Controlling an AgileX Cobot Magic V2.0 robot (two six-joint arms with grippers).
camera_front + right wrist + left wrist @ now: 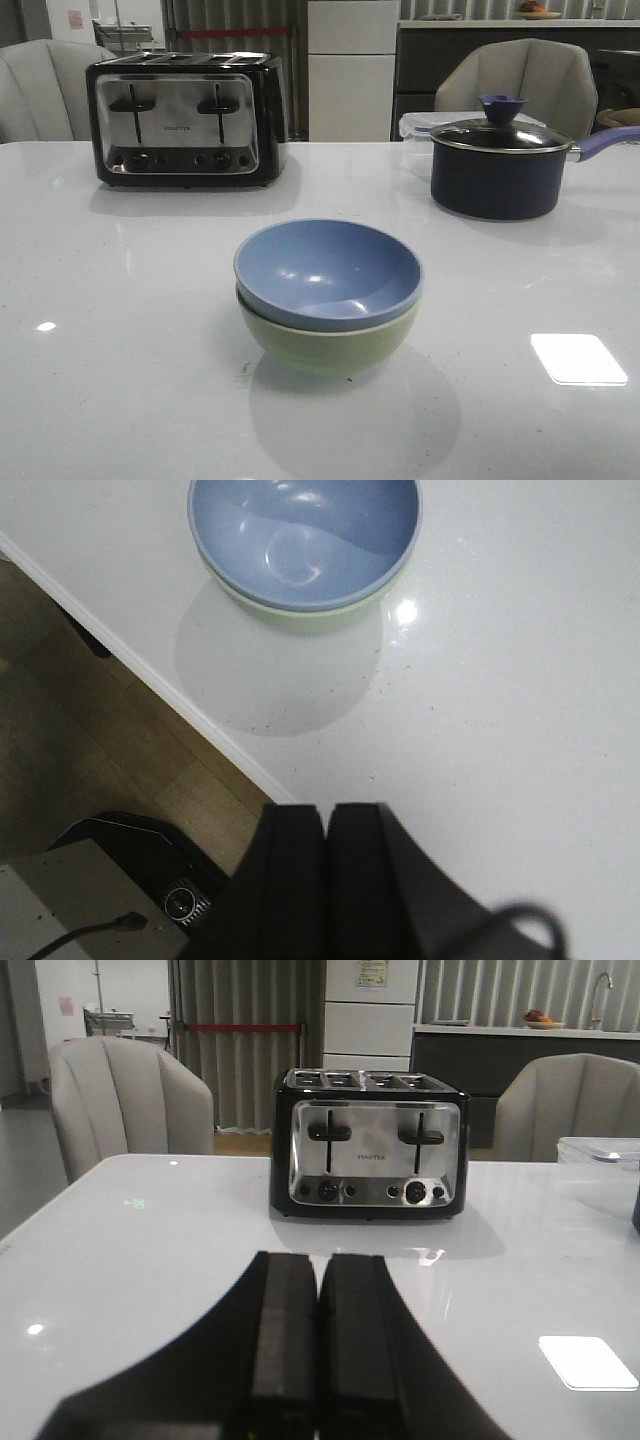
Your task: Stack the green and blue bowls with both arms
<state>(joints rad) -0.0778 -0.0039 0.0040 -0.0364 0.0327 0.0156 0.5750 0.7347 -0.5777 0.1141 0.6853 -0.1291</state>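
The dusty blue bowl (328,272) sits nested inside the pale green bowl (330,345) at the middle of the white table, a little tilted. The stack also shows in the right wrist view, blue bowl (305,535) over the green bowl (300,617). Neither arm shows in the front view. My left gripper (318,1270) is shut and empty, held over the table and facing the toaster. My right gripper (327,815) is shut and empty, pulled back over the table's near edge, apart from the bowls.
A chrome and black toaster (185,120) stands at the back left. A dark navy lidded saucepan (500,160) with a purple handle stands at the back right, with a clear container (425,125) behind it. The table edge (150,675) and wooden floor show below my right gripper.
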